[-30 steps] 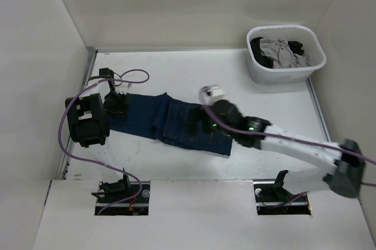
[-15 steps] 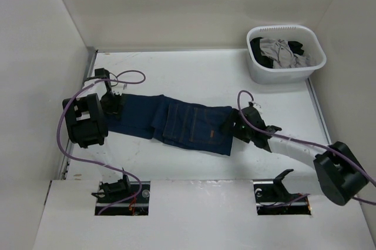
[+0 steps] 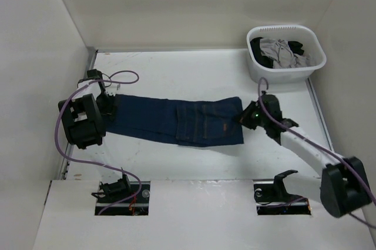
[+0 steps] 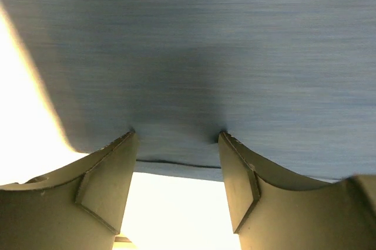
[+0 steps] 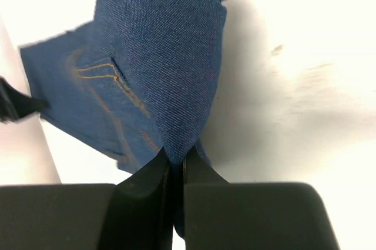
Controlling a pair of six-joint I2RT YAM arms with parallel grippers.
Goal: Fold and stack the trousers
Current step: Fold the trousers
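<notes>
table: white table, arm bases at its near edge
trousers: dark navy denim trousers with orange-tan stitching, lying in one long flat band from left to right across the middle of the table; a stitched back pocket shows towards the right end
left gripper: the left gripper sits at the left end of the band; in the wrist view both fingers stand apart over the denim edge, which lies flat between them, so it is not gripping the cloth
right gripper: the right gripper sits at the right end, jaws almost closed, pinching a raised peak of denim
change: half a second ago the trousers were shorter and rumpled, with a doubled layer in the middle; now they are drawn out longer and flatter, the right gripper has gone right and a little farther away, the left gripper slightly left
basket: white basket in the far right corner, holding grey and black clothes, well apart from the trousers
room: pale walls on the left, far and right sides
</notes>
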